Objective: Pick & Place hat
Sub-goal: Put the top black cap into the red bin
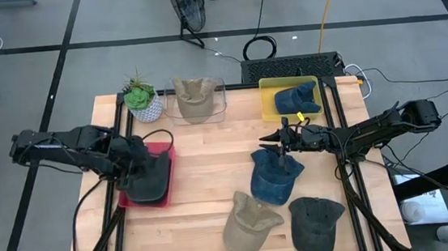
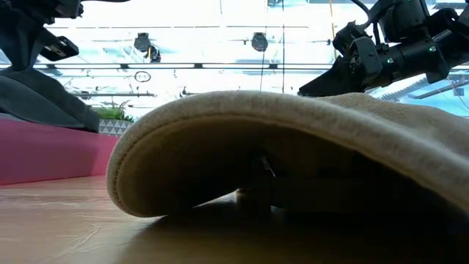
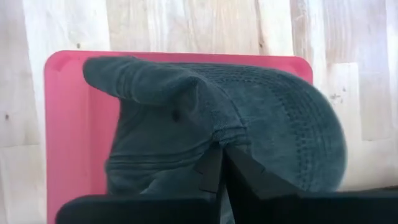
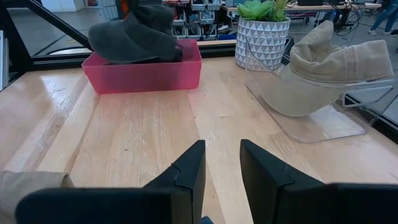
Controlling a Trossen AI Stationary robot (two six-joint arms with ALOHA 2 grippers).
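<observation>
Left fingers (image 3: 221, 171) pinching grey hat (image 3: 249, 124) — over pink bin (image 3: 68, 124)

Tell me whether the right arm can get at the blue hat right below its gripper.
Probably yes: the right gripper hangs nearly shut just above the blue hat, with nothing lying on the hat or between them.

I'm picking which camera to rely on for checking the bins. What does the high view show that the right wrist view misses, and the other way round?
Only the high view shows the yellow bin holding a blue hat, plus the loose blue cap and dark cap.

Only the right wrist view shows the right gripper's fingers up close.

Both show the pink bin holding a dark hat, the potted plant, and the tan hat in the clear bin.
</observation>
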